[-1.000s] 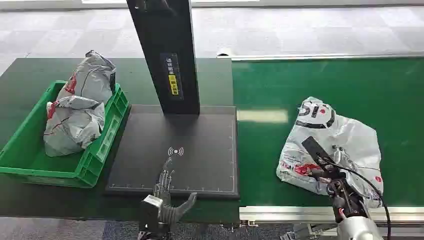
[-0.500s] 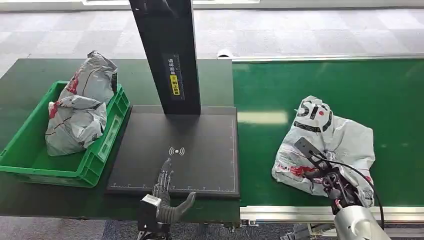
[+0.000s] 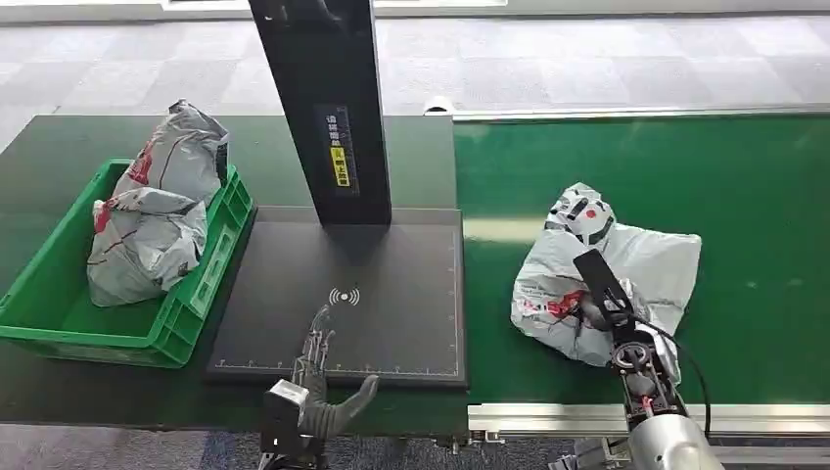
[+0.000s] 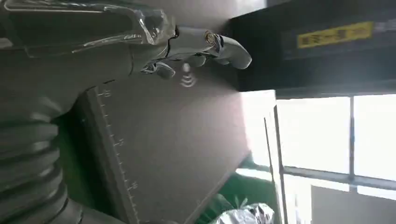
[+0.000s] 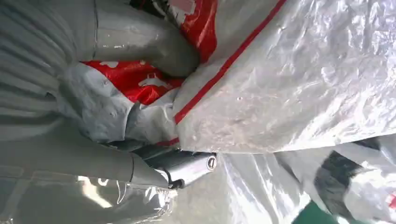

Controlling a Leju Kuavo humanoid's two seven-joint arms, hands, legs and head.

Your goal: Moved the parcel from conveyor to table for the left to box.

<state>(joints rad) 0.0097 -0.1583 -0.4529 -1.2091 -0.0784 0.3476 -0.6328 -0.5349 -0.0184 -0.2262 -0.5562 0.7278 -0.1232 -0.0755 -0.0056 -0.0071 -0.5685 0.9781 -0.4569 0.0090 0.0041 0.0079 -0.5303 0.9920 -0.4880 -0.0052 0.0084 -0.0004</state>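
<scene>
- Parcel [image 3: 597, 284] is gripped by the right robot hand [image 3: 605, 315] on the green conveyor [image 3: 744, 186], beside the dark scanner pad [image 3: 391, 284].
- Left robot hand [image 3: 318, 377] is held spread and empty over the pad's near edge.
- Two bagged parcels [image 3: 152, 211] are seen in the green crate [image 3: 210, 264] on the worktop [image 3: 59, 132].

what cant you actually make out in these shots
- Right hand: in the head view its fingers are buried in the crumpled white plastic parcel; the right wrist view is too close to show the whole grip.
- Yellow label on the black scanner post: print too small.
- Grey parcels in the green plastic crate: lower parts hidden by the crate wall.
</scene>
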